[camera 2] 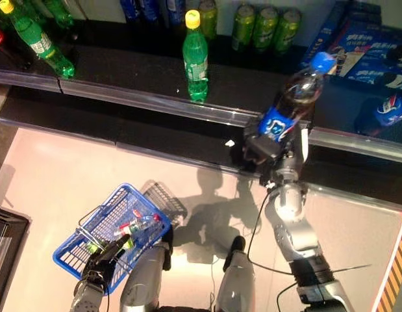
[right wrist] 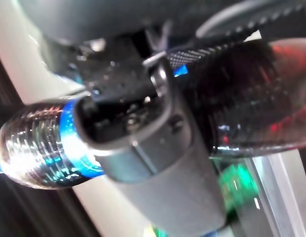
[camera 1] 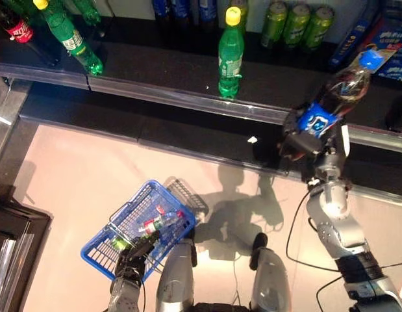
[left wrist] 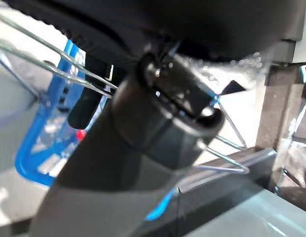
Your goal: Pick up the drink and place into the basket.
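Dark cola bottle (camera 1: 337, 94), blue cap, blue label with print too small to read, tilts above the shelf edge (camera 1: 188, 97), right of the upright green bottle (camera 1: 230, 55). Right hand (camera 1: 303, 140) fingers curl round its lower body. Left hand (camera 1: 132, 257) clasps the wire handle of the blue basket (camera 1: 103, 244) above the floor below the shelf; the basket holds small bottles.

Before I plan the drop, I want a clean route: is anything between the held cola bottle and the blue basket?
Nothing visible does. The right hand grips the cola bottle at the shelf edge; only floor lies across to the blue basket, held by the left hand. Bottles already lie inside.
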Robot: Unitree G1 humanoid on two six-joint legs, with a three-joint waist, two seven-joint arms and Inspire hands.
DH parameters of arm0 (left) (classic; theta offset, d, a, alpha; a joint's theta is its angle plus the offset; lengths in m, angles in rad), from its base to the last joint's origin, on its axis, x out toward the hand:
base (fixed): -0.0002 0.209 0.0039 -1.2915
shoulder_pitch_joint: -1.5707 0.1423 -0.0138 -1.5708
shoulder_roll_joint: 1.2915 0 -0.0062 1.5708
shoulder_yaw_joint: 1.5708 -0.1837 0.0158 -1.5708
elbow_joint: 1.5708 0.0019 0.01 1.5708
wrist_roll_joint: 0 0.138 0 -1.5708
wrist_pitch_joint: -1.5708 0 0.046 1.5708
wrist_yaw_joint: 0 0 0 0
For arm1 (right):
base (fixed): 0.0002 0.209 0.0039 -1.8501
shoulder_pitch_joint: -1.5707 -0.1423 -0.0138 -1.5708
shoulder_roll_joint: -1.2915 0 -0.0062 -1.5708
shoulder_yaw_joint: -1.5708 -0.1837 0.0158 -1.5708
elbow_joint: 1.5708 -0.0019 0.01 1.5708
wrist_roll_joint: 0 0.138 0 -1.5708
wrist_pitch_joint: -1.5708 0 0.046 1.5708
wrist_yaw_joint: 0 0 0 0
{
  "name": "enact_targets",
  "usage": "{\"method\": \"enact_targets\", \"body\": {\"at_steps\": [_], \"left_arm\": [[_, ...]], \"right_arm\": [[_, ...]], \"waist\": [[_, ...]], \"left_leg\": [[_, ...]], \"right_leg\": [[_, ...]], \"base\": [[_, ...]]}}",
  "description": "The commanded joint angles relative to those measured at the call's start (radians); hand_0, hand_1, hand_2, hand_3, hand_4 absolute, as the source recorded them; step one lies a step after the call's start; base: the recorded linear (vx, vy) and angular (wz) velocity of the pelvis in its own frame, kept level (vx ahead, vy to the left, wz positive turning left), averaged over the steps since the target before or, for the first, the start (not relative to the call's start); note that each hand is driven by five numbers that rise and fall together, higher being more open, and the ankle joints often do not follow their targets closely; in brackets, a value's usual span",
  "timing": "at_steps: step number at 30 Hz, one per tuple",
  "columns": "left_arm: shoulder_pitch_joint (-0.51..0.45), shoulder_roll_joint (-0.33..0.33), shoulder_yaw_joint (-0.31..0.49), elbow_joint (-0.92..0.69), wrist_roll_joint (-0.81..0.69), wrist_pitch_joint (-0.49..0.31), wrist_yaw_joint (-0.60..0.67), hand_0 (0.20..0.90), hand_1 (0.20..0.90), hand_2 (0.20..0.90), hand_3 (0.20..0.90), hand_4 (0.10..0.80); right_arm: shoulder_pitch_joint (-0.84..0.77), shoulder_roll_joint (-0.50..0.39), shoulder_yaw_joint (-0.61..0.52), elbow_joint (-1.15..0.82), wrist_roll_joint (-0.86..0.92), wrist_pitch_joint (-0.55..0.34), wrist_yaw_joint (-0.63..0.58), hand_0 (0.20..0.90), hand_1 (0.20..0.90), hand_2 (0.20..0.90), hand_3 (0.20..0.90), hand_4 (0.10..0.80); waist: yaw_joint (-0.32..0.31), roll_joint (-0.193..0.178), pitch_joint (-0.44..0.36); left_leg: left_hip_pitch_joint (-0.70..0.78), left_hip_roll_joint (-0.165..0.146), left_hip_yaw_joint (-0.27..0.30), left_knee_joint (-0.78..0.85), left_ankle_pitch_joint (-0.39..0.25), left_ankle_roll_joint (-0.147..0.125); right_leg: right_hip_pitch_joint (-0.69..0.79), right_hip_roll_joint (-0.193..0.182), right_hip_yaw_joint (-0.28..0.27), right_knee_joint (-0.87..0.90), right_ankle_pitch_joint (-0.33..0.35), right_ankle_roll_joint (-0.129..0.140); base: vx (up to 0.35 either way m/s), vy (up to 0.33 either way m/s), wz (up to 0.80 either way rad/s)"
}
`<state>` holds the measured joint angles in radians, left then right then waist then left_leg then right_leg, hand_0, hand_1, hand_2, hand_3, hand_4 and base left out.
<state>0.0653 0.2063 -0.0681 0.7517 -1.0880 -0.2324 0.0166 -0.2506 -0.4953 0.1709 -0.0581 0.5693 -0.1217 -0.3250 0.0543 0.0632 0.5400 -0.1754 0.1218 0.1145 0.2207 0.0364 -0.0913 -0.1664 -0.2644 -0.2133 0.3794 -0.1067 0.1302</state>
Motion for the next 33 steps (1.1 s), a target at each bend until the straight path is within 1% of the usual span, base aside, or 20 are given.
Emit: {"method": "enact_targets", "body": {"at_steps": [1, 4, 5, 7, 8, 11, 15, 17, 20, 21, 26, 30, 33], "left_arm": [[0.092, 0.061, -0.044, -0.287, 0.021, -0.181, -0.139, 0.3, 0.3, 0.3, 0.2, 0.1], [0.096, 0.079, -0.069, -0.352, 0.014, -0.183, -0.154, 0.3, 0.3, 0.3, 0.2, 0.1], [0.095, 0.089, -0.081, -0.382, 0.014, -0.181, -0.154, 0.3, 0.3, 0.3, 0.2, 0.1], [0.097, 0.098, -0.097, -0.416, 0.007, -0.176, -0.158, 0.3, 0.3, 0.3, 0.2, 0.1], [0.1, 0.104, -0.112, -0.452, 0.016, -0.169, -0.157, 0.3, 0.3, 0.3, 0.2, 0.1], [0.101, 0.128, -0.155, -0.512, 0.053, -0.169, -0.156, 0.3, 0.3, 0.3, 0.2, 0.1], [0.108, 0.16, -0.186, -0.598, 0.069, -0.175, -0.194, 0.3, 0.3, 0.3, 0.2, 0.1], [0.107, 0.183, -0.208, -0.677, 0.079, -0.198, -0.215, 0.3, 0.3, 0.3, 0.2, 0.1], [0.094, 0.214, -0.235, -0.78, 0.052, -0.203, -0.224, 0.3, 0.3, 0.3, 0.2, 0.1], [0.09, 0.219, -0.238, -0.793, 0.045, -0.207, -0.233, 0.3, 0.3, 0.3, 0.2, 0.1], [0.045, 0.262, -0.275, -0.941, 0.011, -0.187, -0.228, 0.3, 0.3, 0.3, 0.2, 0.1], [0.013, 0.28, -0.294, -1.007, -0.019, -0.174, -0.243, 0.3, 0.3, 0.3, 0.2, 0.1], [-0.024, 0.285, -0.321, -1.052, -0.062, -0.145, -0.283, 0.3, 0.3, 0.3, 0.2, 0.1]], "right_arm": [[-0.112, -0.006, 0.004, -0.292, -0.03, -0.138, 0.141, 0.3, 0.3, 0.3, 0.2, 0.1], [-0.102, 0.005, 0.071, -0.298, 0.002, -0.126, 0.2, 0.3, 0.3, 0.3, 0.2, 0.1], [-0.104, 0.014, 0.106, -0.301, 0.019, -0.116, 0.212, 0.3, 0.3, 0.3, 0.2, 0.1], [-0.107, 0.02, 0.141, -0.303, 0.016, -0.116, 0.225, 0.3, 0.3, 0.3, 0.2, 0.1], [-0.113, 0.025, 0.175, -0.304, 0.034, -0.107, 0.218, 0.3, 0.3, 0.3, 0.2, 0.1], [-0.155, 0.046, 0.244, -0.285, 0.014, -0.097, 0.168, 0.3, 0.3, 0.3, 0.2, 0.1], [-0.187, 0.063, 0.294, -0.247, -0.008, -0.084, 0.118, 0.3, 0.3, 0.3, 0.2, 0.1], [-0.203, 0.075, 0.326, -0.224, -0.04, -0.078, 0.077, 0.3, 0.3, 0.3, 0.2, 0.1], [-0.217, 0.096, 0.367, -0.18, -0.065, -0.091, 0.034, 0.3, 0.3, 0.3, 0.2, 0.1], [-0.221, 0.1, 0.374, -0.171, -0.077, -0.092, 0.031, 0.3, 0.3, 0.3, 0.2, 0.1], [-0.244, 0.132, 0.454, -0.092, -0.092, -0.099, -0.013, 0.3, 0.3, 0.3, 0.2, 0.1], [-0.259, 0.153, 0.487, -0.029, -0.093, -0.113, -0.028, 0.3, 0.3, 0.3, 0.2, 0.1], [-0.275, 0.188, 0.525, 0.053, -0.124, -0.131, -0.043, 0.3, 0.3, 0.3, 0.2, 0.1]], "waist": [[0.003, -0.015, -0.151], [0.014, -0.013, -0.164], [0.02, -0.013, -0.17], [0.028, -0.012, -0.174], [0.038, -0.012, -0.179], [0.064, -0.008, -0.183], [0.094, 0.0, -0.177], [0.113, 0.005, -0.172], [0.135, 0.01, -0.158], [0.139, 0.011, -0.155], [0.167, 0.016, -0.138], [0.181, 0.019, -0.131], [0.194, 0.023, -0.127]], "left_leg": [[0.058, 0.04, -0.003, 0.097, -0.052, -0.005], [0.082, 0.037, -0.006, 0.061, -0.045, -0.005], [0.089, 0.035, -0.01, 0.047, -0.04, -0.006], [0.098, 0.033, -0.013, 0.033, -0.039, -0.006], [0.105, 0.03, -0.019, 0.019, -0.037, -0.006], [0.109, 0.023, -0.035, 0.0, -0.034, -0.008], [0.107, 0.018, -0.056, -0.011, -0.029, -0.009], [0.102, 0.012, -0.071, -0.016, -0.027, -0.007], [0.086, 0.005, -0.093, -0.008, -0.024, -0.007], [0.082, 0.004, -0.097, -0.005, -0.024, -0.007], [0.069, -0.006, -0.131, -0.002, -0.018, -0.005], [0.058, -0.014, -0.149, -0.002, -0.015, -0.004], [0.048, -0.023, -0.166, 0.0, -0.013, -0.002]], "right_leg": [[0.058, 0.03, 0.005, -0.02, -0.001, -0.063], [0.083, 0.033, 0.003, -0.05, 0.007, -0.058], [0.094, 0.034, 0.002, -0.064, 0.011, -0.055], [0.107, 0.034, -0.002, -0.078, 0.014, -0.053], [0.118, 0.033, -0.006, -0.091, 0.018, -0.05], [0.135, 0.03, -0.021, -0.109, 0.023, -0.046], [0.144, 0.025, -0.042, -0.117, 0.028, -0.044], [0.144, 0.022, -0.054, -0.119, 0.03, -0.042], [0.14, 0.015, -0.071, -0.114, 0.035, -0.039], [0.138, 0.014, -0.073, -0.112, 0.035, -0.039], [0.138, 0.009, -0.095, -0.112, 0.043, -0.034], [0.137, 0.006, -0.107, -0.115, 0.046, -0.033], [0.135, 0.001, -0.122, -0.115, 0.05, -0.032]], "base": [[0.036, 0.02, 0.01], [0.021, 0.015, 0.03], [0.033, 0.017, 0.1], [0.029, 0.012, 0.13], [0.035, 0.012, 0.13], [0.019, 0.005, 0.21], [-0.002, 0.001, 0.23], [-0.009, 0.002, 0.21], [-0.022, -0.008, 0.19], [-0.029, -0.024, 0.21], [-0.018, -0.027, 0.08], [-0.027, -0.021, 0.18], [-0.017, -0.014, 0.26]]}}
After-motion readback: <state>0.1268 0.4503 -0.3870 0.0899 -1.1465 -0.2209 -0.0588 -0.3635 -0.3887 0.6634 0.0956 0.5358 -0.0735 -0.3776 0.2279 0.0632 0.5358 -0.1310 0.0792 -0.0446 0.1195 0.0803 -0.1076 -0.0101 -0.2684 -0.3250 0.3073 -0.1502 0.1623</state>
